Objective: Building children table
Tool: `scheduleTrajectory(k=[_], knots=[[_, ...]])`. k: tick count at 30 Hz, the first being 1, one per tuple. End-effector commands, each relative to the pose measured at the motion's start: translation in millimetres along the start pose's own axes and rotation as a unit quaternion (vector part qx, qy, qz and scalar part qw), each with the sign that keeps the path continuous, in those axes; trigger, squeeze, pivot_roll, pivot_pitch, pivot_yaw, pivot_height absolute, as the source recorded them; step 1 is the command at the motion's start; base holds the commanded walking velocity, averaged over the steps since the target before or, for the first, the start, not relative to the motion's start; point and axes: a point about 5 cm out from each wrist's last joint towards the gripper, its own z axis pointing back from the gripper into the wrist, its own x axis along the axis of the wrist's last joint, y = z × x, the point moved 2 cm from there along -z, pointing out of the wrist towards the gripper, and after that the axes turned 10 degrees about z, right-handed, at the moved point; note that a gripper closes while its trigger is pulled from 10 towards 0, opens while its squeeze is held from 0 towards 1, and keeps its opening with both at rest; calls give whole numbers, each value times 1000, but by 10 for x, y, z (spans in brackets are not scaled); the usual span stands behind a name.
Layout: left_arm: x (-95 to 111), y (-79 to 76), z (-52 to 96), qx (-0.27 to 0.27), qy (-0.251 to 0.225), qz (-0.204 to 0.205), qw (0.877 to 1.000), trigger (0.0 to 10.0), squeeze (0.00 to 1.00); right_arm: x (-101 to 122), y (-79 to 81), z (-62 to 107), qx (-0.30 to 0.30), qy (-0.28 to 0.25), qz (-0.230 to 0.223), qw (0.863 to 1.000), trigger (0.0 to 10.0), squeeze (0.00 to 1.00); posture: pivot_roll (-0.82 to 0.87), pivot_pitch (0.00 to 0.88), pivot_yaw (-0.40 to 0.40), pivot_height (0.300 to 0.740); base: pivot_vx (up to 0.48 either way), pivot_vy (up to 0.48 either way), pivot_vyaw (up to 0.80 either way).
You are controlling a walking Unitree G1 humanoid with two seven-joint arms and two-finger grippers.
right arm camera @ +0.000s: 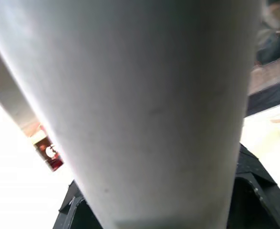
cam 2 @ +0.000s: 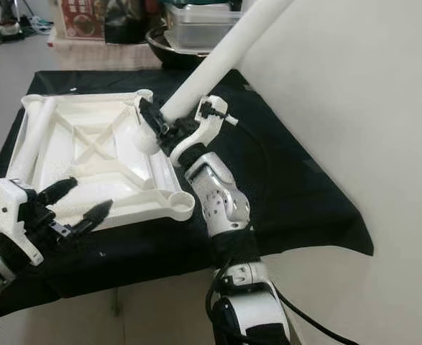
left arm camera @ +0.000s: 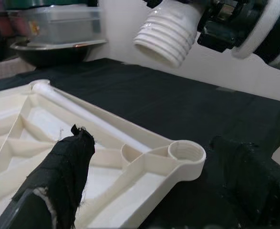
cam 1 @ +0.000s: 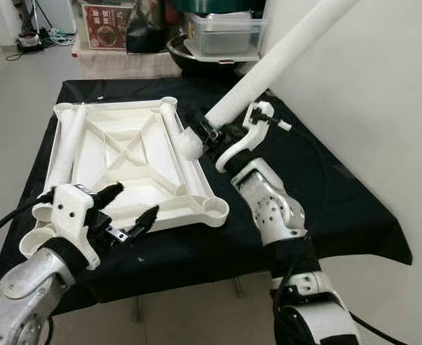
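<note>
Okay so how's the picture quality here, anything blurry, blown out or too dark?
Both eye views are sharp and evenly lit. In the left wrist view the black fingertips are soft up close, while the table top is crisp. In the right wrist view the table leg is a featureless blur, and the background at the left edge is washed out white.

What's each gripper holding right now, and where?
Right gripper grips the white table leg just above its threaded end. Left gripper is open, holding nothing.

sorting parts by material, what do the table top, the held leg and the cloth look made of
Table top: apparently moulded plastic, matte off-white, with ribs and threaded corner sockets. Leg in the right gripper: likely the same plastic, smooth with a moulded thread. Cloth: black woven fabric, draping with soft creases.
</note>
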Motion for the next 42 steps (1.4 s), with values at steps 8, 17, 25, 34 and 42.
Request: scheduleTrajectory(k=[8, 17, 25, 34, 42], knots=[[1, 129, -196, -3, 25, -51, 998, 10000, 0, -67, 474, 66, 142, -2, -8, 990, 0, 0, 116, 0, -70, 740, 0, 0, 0], [-8, 30, -291, -27, 20, -37, 999, 10000, 0, -128, 642, 140, 197, 13, -12, 980, 0, 0, 118, 0, -73, 740, 0, 0, 0], [-40, -180, -427, -94, 31, -25, 995, 10000, 0, -206, 775, 174, 221, 24, -11, 975, 0, 0, 120, 0, -67, 740, 0, 0, 0], [-45, -226, -530, -115, 39, -45, 992, 10000, 0, -253, 859, 234, 244, 35, -1, 969, 0, 0, 110, 0, -57, 740, 0, 0, 0], [-5, -211, -541, -115, 46, -75, 989, 10000, 0, -322, 897, 294, 261, 56, 12, 964, 0, 0, 118, 0, -60, 740, 0, 0, 0]])
